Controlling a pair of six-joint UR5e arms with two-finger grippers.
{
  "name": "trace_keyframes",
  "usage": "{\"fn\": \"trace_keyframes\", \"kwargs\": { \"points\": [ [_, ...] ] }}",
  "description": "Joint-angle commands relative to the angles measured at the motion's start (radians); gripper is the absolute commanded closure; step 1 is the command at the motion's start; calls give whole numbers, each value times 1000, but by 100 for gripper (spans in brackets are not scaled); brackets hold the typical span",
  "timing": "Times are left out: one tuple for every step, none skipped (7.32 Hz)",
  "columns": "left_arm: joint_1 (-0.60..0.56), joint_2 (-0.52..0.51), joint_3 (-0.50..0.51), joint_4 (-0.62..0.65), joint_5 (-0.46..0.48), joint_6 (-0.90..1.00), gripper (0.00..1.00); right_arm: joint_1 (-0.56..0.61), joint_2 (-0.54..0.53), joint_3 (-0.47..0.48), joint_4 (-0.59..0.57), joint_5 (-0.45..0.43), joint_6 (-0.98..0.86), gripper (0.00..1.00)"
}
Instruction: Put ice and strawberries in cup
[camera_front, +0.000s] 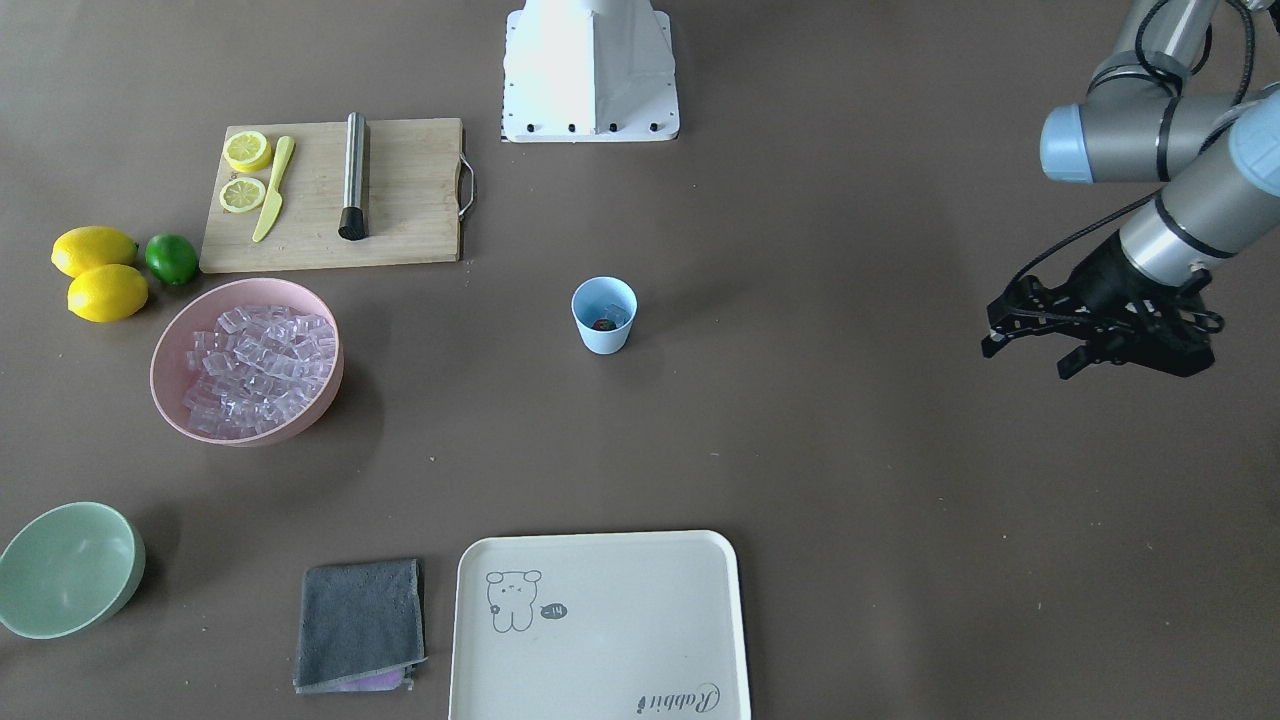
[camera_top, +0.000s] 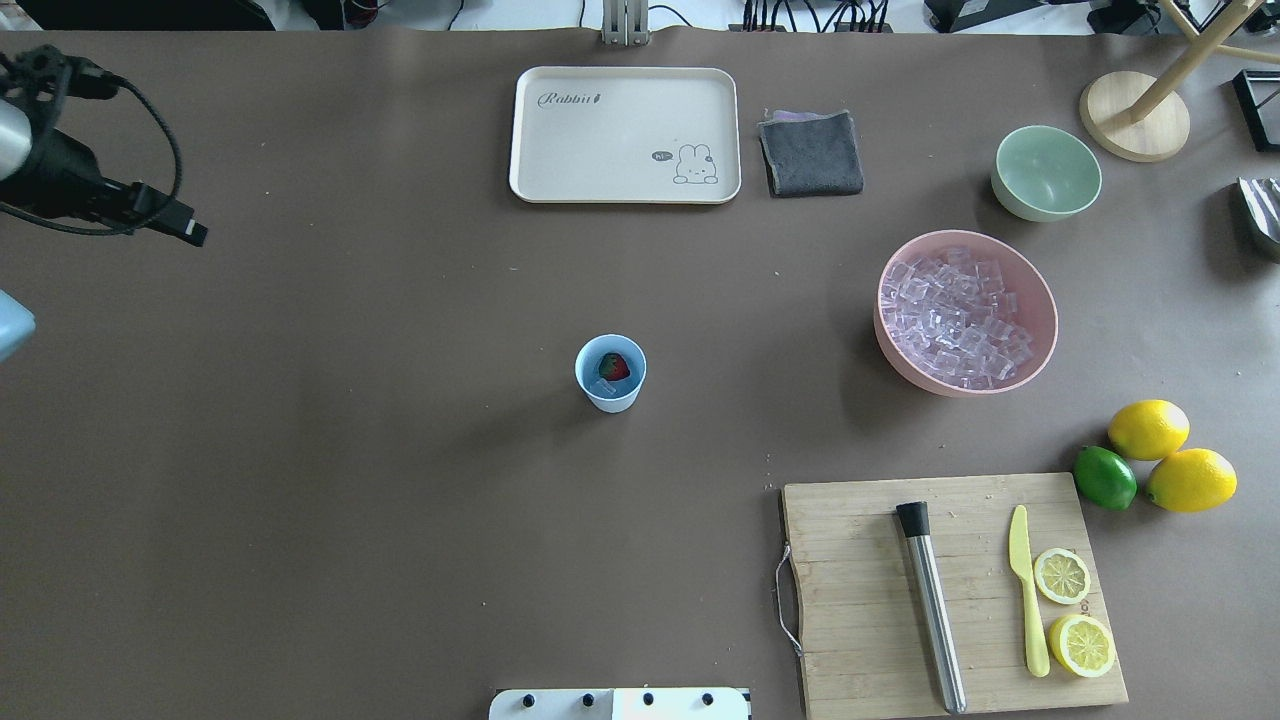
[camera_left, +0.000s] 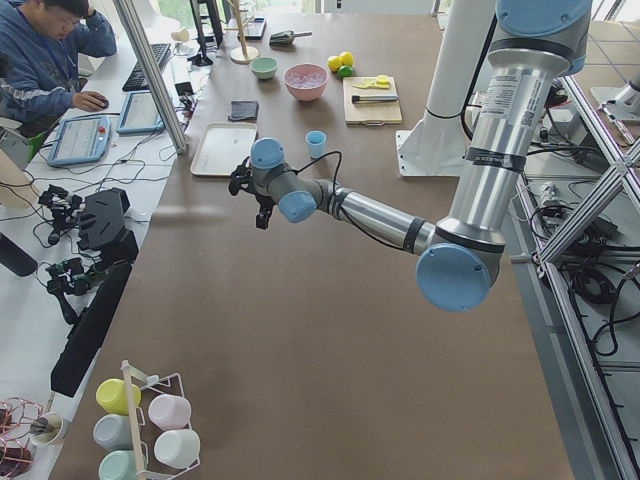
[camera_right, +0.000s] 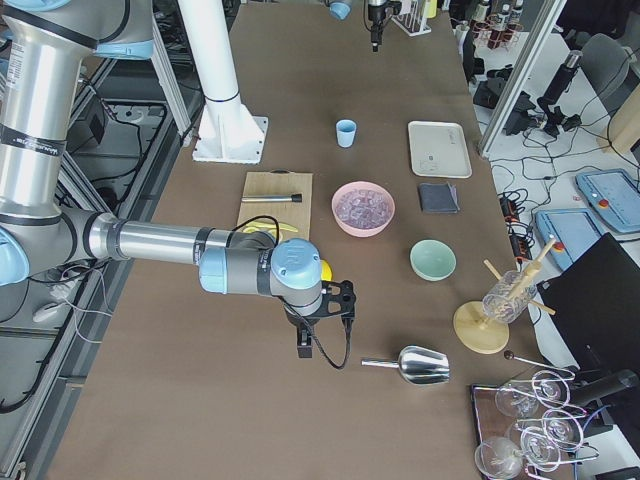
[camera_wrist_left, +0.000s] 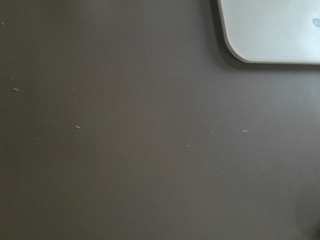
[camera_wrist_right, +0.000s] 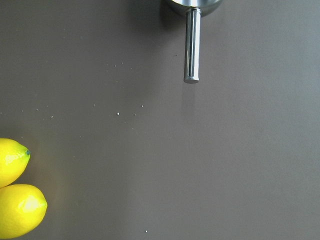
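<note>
The light blue cup stands upright mid-table, also in the overhead view. A red strawberry with a green top lies inside it, next to a clear ice cube. The rest of the ice is piled in the pink bowl. My left gripper hangs open and empty over bare table, far from the cup. My right gripper shows only in the exterior right view, near the lemons and the metal scoop. It is open.
A cutting board holds lemon slices, a yellow knife and a steel muddler. Two lemons and a lime lie beside it. A pale green bowl, grey cloth and cream tray sit along the far edge. A metal scoop lies at the right end.
</note>
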Motion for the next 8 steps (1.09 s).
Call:
{"fn": "trace_keyframes", "kwargs": {
  "points": [
    [-196, 2, -9, 354, -20, 451, 3, 0, 3, -8, 2, 0, 0, 0],
    [-255, 5, -12, 443, -14, 591, 3, 0, 3, -8, 2, -1, -1, 0],
    [-292, 49, -13, 448, -1, 677, 3, 0, 4, -7, 2, 0, -1, 0],
    [-337, 124, -15, 451, -35, 676, 3, -2, 15, -5, 1, 5, 5, 0],
    [-370, 156, -12, 439, -33, 686, 2, 0, 12, -7, 2, 14, 4, 0],
    [-445, 217, -10, 386, -43, 689, 2, -2, 15, -5, 2, 2, -1, 0],
    [-448, 277, -10, 355, -43, 681, 2, -37, 18, -7, -2, -16, -1, 0],
    [-448, 291, 2, 362, -28, 678, 2, -75, 18, -5, -2, -41, -1, 0]
  ]
}}
